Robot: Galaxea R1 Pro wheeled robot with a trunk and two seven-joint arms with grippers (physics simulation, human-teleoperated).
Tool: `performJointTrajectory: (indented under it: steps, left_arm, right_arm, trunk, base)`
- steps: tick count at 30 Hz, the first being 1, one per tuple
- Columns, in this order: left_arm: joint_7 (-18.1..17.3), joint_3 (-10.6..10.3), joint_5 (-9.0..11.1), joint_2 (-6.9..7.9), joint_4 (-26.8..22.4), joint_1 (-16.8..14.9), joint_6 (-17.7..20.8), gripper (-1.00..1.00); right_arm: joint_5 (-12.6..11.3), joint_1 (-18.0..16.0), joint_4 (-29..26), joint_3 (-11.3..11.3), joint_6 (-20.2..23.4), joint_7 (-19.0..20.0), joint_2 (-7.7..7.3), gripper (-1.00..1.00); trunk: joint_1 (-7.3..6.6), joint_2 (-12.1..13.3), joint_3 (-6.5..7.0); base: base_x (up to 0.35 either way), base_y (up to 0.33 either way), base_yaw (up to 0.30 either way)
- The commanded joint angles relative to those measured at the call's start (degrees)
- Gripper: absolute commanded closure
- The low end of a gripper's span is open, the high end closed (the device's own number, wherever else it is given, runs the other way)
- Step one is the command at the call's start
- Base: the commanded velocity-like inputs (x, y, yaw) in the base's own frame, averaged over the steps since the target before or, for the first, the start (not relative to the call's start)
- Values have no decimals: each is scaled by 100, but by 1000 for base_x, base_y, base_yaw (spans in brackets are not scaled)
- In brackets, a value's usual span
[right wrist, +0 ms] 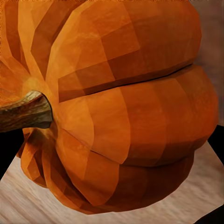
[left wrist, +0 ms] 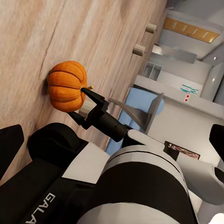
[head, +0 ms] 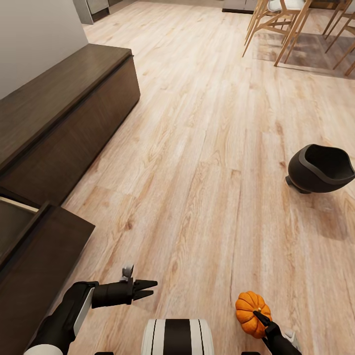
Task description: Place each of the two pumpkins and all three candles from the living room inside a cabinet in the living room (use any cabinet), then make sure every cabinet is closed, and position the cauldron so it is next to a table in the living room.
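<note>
The right end effector [head: 260, 318] is clamped on a pumpkin [head: 251, 306], holding it above the floor at the robot's right side; in the right wrist view the pumpkin [right wrist: 121, 107] sits close against the camera, stem to one side. The left end effector [head: 145, 290] carries nothing, its fingers a little apart, hovering low in front of the base.

Judged from this, the task is in an early or middle stretch: one pumpkin is in hand but not yet stowed, and the cabinet [head: 64, 118] along the left wall has a drawer [head: 34, 246] pulled open near the robot (its inside is too hidden to tell what, if anything, lies there). That drawer will need shutting later. The cauldron [head: 320, 169] stands alone on the floor well to the right, tipped slightly, with no coffee table near it, so moving it is probably still to come. The other pumpkin and the candles cannot be placed from here.

The floor [head: 197, 148] is pale wood planking, and wooden chairs [head: 286, 24] stand at the far end of the room.
</note>
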Motion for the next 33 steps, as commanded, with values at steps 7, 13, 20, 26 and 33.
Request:
performJointTrajectory:
  steps: [7, 13, 20, 26, 33]
  left_arm:
    - [-10, -1, 14, 1, 1, -3, 59, -100]
    - [-10, -1, 14, 1, 1, -2, 59, -100]
    - [-10, -1, 14, 1, 1, -1, 59, -100]
    - [-10, -1, 14, 1, 1, -2, 60, -100]
    - [-10, 0, 14, 1, 1, -2, 60, -100]
  right_arm:
    - [43, -3, 18, -52, 12, -48, 3, 100]
    - [41, -3, 18, -52, 11, -46, 3, 100]
    - [43, -3, 18, -52, 9, -46, 3, 100]
    - [44, -3, 18, -52, 11, -46, 3, 100]
    - [47, -3, 18, -52, 4, -46, 3, 100]
  trunk:
    - [0, -1, -3]
    - [0, -1, -3]
    - [0, -1, -3]
    - [0, -1, -3]
    - [-12, 6, 108]
  base:
    - [0, 0, 0]
    - [0, 0, 0]
    - [0, 0, 0]
    - [0, 0, 0]
    - [0, 0, 0]
